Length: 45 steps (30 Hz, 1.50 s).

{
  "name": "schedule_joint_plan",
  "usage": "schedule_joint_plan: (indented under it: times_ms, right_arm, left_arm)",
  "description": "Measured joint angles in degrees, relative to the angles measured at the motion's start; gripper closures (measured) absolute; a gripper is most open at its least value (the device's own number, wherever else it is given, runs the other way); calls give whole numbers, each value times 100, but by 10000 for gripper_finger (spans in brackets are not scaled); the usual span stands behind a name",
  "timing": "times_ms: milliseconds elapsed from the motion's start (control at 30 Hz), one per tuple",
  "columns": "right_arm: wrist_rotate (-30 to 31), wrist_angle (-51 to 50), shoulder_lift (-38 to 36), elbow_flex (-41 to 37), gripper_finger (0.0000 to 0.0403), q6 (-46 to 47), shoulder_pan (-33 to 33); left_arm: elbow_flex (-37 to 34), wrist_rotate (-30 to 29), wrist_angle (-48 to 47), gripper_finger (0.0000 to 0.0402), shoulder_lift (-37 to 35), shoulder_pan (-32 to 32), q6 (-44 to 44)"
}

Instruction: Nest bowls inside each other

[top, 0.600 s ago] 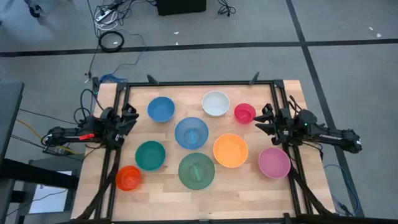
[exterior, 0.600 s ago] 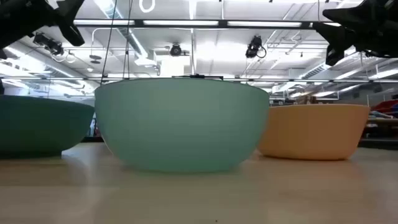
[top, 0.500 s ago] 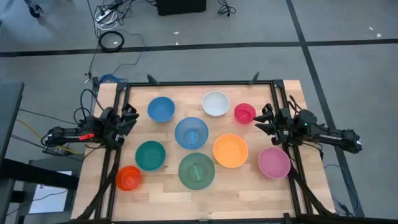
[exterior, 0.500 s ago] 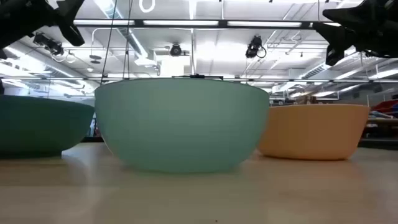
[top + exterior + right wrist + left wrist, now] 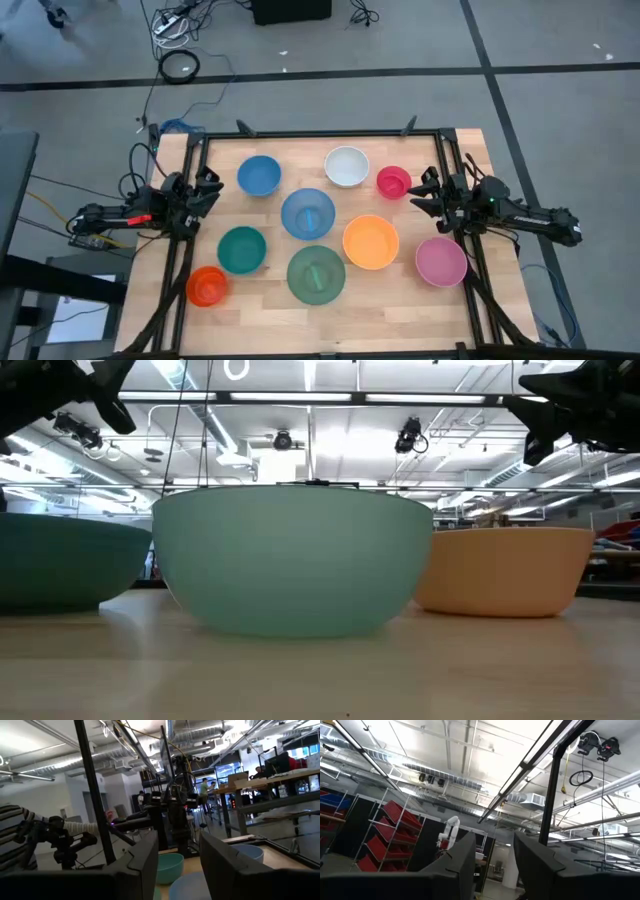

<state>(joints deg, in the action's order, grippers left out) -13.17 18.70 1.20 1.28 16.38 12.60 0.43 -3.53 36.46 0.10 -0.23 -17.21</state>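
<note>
Several plastic bowls stand apart, each on its base, on the wooden table: blue (image 5: pixel 259 175), white (image 5: pixel 346 166), small red-pink (image 5: pixel 393 181), light blue (image 5: pixel 307 213), teal (image 5: pixel 241 249), green (image 5: pixel 316 273), orange (image 5: pixel 370 242), small orange (image 5: pixel 208 285) and pink (image 5: pixel 441 261). None sits inside another. My left gripper (image 5: pixel 210 188) hangs open at the table's left edge, raised and tilted upward, left of the blue bowl. My right gripper (image 5: pixel 425 192) hangs open at the right edge, beside the red-pink bowl and above the pink one. Both wrist views show nothing between the fingers (image 5: pixel 467 862) (image 5: pixel 145 865).
A black frame (image 5: pixel 320 133) runs around the table's far and side edges. In the low view the green bowl (image 5: pixel 295 560) fills the middle, with the teal (image 5: pixel 60 565) and orange (image 5: pixel 510 570) bowls beside it. A person's striped sleeve (image 5: pixel 20 832) shows beyond the table.
</note>
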Motion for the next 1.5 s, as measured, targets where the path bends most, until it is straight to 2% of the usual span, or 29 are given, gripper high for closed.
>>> schedule_joint_plan:
  times_ms: [833,1133,1300,1500]
  right_arm:
    - [12,61,2,0,270,-184,0]
    - [15,620,-1,0,270,1356,-13]
    - [-3,616,-1,0,270,1355,-13]
    - [262,631,-1,0,270,1449,-13]
  left_arm:
    - [0,0,0,259,0,-2,0]
    - [0,0,-1,259,2,-2,0]
    - [0,-2,1,259,2,-2,65]
    - [0,-4,-6,259,2,-2,71]
